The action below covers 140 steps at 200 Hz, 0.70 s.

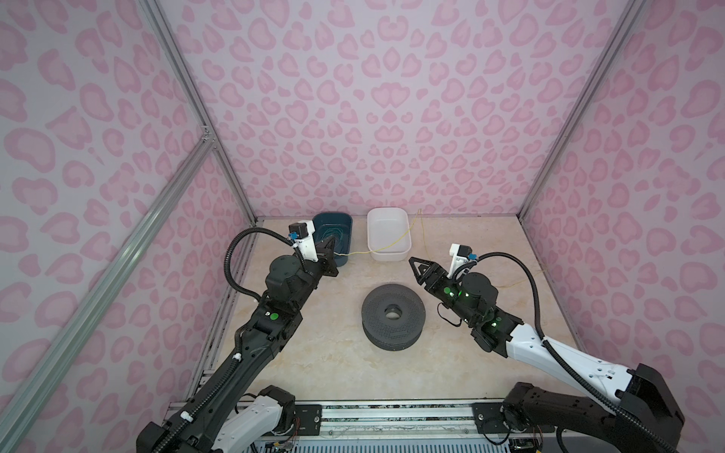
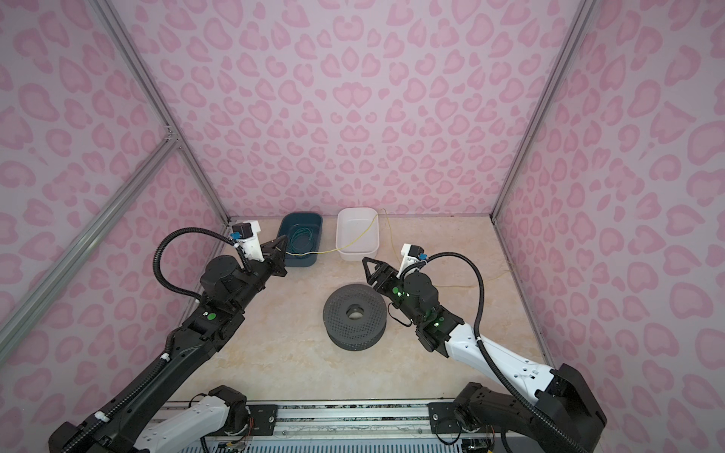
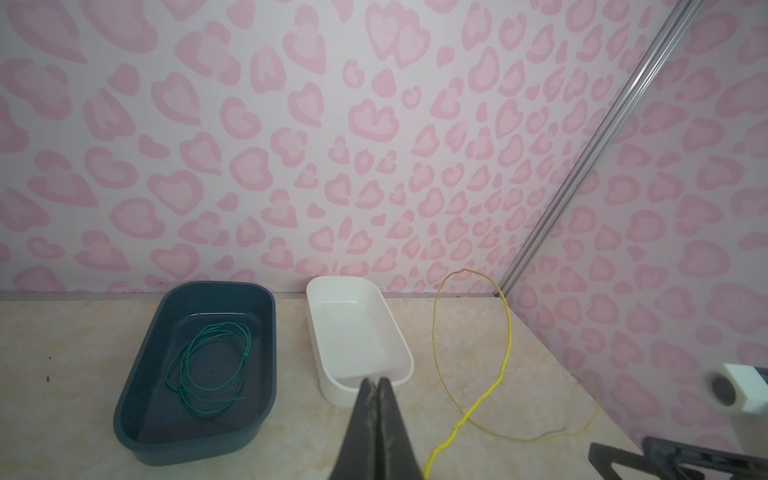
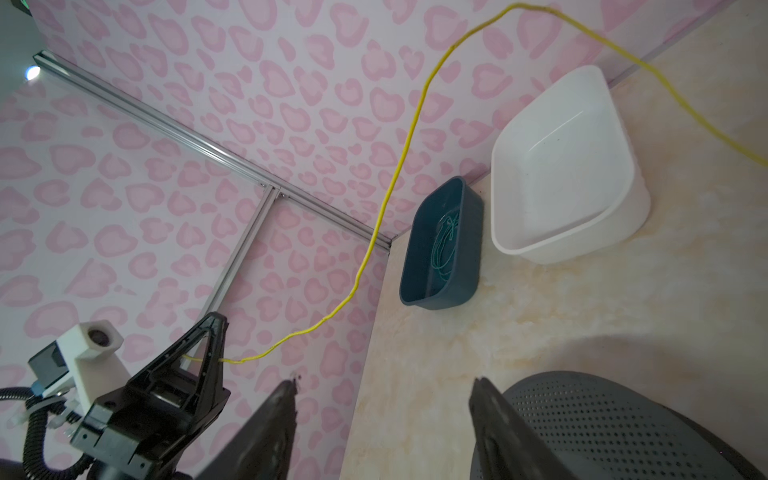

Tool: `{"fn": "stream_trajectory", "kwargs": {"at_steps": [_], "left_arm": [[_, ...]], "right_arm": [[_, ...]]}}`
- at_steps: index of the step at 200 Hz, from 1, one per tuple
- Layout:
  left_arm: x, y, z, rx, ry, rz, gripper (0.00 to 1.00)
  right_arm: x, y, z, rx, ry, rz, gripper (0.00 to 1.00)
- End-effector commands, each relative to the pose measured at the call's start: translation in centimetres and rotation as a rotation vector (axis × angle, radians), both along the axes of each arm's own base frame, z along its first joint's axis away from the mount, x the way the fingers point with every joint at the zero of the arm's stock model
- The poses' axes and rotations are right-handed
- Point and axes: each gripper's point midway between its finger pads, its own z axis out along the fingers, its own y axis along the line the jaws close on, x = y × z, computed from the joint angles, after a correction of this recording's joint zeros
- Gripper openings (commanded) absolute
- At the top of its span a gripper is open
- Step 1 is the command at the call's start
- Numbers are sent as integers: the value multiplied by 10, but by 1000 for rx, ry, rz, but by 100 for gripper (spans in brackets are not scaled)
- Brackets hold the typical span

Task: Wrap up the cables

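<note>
The left gripper (image 1: 334, 254) is pinched shut on the yellow wire (image 3: 508, 336) just beside the dark blue bin (image 3: 187, 449), which holds a green coil (image 3: 208, 365). The wire passes the white bin (image 1: 388, 255), arches up near the back wall (image 1: 353, 117) and drops to the table (image 1: 314, 353). Right of the grey perforated spool (image 1: 408, 313), the right gripper (image 4: 385, 381) hangs open-jawed, empty.

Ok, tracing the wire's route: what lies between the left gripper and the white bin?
The yellow wire, pinched in the shut left gripper, spans that gap toward the white bin; both top views show it.
</note>
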Motion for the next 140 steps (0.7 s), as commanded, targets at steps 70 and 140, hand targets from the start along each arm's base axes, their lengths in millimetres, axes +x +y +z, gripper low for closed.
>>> {"fn": "stream_trajectory", "kwargs": {"at_steps": [70, 140], "left_arm": [[-16, -39, 14, -32, -22, -226, 4], [-26, -47, 11, -13, -25, -282, 4]], "right_arm": [[20, 63, 10, 353, 49, 87, 74], [30, 67, 8, 433, 33, 84, 19]]}}
